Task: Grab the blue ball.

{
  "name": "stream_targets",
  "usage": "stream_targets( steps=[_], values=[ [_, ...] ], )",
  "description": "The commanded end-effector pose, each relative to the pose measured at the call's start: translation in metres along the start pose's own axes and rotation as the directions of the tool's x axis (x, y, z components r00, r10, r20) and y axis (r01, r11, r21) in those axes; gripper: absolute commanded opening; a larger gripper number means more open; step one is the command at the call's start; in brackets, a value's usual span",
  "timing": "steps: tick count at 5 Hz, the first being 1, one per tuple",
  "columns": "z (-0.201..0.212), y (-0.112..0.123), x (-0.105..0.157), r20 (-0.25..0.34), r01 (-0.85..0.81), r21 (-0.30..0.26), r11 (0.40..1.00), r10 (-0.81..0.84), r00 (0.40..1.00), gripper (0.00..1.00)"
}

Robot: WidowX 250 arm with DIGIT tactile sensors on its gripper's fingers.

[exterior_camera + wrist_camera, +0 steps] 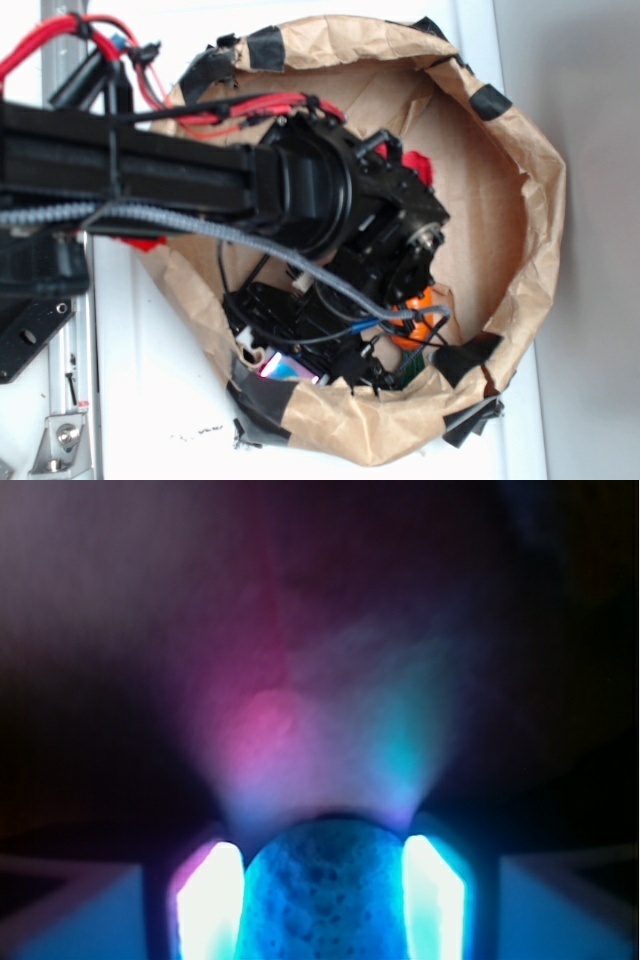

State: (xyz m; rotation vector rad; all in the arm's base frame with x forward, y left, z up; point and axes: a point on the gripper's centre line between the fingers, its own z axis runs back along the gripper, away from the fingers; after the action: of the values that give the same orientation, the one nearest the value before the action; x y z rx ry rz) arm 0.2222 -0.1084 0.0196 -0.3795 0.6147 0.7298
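Gripper [322,900] pinches blue ball [322,895]; carrot [418,318] beside, paper bowl [520,200] around.

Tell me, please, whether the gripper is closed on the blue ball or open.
Shut on it: in the wrist view the blue ball sits wedged between both glowing fingers of the gripper.

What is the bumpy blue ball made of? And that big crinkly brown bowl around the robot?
The small teal-blue ball looks like soft foam or sponge: its matte surface is full of tiny pits. It sits between the gripper pads, which glow at either side. The brown bowl-shaped wall looks like crumpled kraft paper, creased and dull, patched with black tape.
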Motion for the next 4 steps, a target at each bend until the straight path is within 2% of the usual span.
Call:
stream_targets(
  steps=[1, 2, 3, 4],
  values=[
    [0.047, 0.011, -0.001, 0.302, 0.26, -0.03, 0.965, -0.239, 0.923, 0.0],
    [0.106, 0.025, 0.01, 0.418, 0.261, 0.046, 0.964, -0.256, 0.872, 0.0],
    [0.153, 0.04, 0.01, 0.5, 0.261, 0.096, 0.961, -0.273, 0.822, 0.0],
    [0.185, 0.046, -0.004, 0.585, 0.313, 0.219, 0.924, -0.381, 0.716, 0.0]
  ],
)
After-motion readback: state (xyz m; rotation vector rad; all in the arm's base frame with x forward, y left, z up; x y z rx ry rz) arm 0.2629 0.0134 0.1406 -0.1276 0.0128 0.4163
